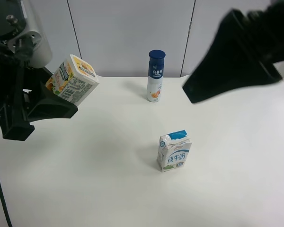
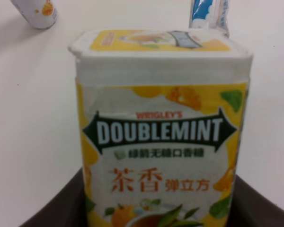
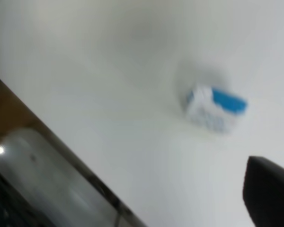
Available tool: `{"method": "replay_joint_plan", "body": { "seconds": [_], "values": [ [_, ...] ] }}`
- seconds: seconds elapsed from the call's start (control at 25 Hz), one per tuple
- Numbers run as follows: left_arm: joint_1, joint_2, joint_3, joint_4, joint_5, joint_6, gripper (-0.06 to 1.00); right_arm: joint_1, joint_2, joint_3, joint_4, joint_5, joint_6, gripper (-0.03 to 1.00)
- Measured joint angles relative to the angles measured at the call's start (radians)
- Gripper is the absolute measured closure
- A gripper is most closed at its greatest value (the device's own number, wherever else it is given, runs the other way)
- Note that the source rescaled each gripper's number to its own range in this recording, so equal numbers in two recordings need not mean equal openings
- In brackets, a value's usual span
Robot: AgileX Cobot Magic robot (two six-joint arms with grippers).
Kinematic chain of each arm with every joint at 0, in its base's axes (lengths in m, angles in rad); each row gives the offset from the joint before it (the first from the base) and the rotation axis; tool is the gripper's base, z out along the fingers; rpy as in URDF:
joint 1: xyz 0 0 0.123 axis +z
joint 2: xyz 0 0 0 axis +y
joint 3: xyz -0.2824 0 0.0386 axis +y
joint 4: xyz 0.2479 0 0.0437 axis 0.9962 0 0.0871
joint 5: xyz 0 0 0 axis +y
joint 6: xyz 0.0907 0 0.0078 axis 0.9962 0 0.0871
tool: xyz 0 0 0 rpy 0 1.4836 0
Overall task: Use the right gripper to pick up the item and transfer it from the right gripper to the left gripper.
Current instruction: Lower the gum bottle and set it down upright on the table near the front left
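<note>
The item (image 1: 72, 79), a small white tub with yellow-orange fruit print and a green DOUBLEMINT panel, hangs tilted above the table at the exterior high view's left. My left gripper (image 1: 60, 97) is shut on it. In the left wrist view the item (image 2: 161, 137) fills the picture, with a dark finger (image 2: 57, 210) at its base. My right gripper (image 1: 227, 66) is a blurred black shape high at the exterior high view's right, well apart from the item. One black fingertip (image 3: 270, 191) shows in the right wrist view, with nothing held, and the gripper stands open.
A blue-and-white milk carton (image 1: 174, 150) stands near the middle of the white table (image 1: 85, 179), also blurred below the right wrist (image 3: 213, 109). A tall blue-capped bottle (image 1: 155, 75) stands at the back by the wall.
</note>
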Motion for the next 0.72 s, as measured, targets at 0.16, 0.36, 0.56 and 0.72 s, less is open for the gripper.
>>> {"method": "replay_joint_plan", "body": {
  "seconds": [0.16,0.36,0.56,0.72],
  "values": [
    [0.0,0.0,0.0,0.0,0.002,0.0,0.94,0.0,-0.134,0.191,-0.053,0.005,-0.001,-0.03],
    [0.0,0.0,0.0,0.0,0.011,0.0,0.94,0.0,-0.314,0.383,-0.131,0.009,-0.001,-0.03],
    [0.0,0.0,0.0,0.0,0.013,0.0,0.94,0.0,-0.51,0.542,-0.176,0.008,0.004,-0.03],
    [0.0,0.0,0.0,0.0,0.014,0.0,0.94,0.0,-0.667,0.614,-0.184,-0.052,0.005,-0.03]
  ]
}}
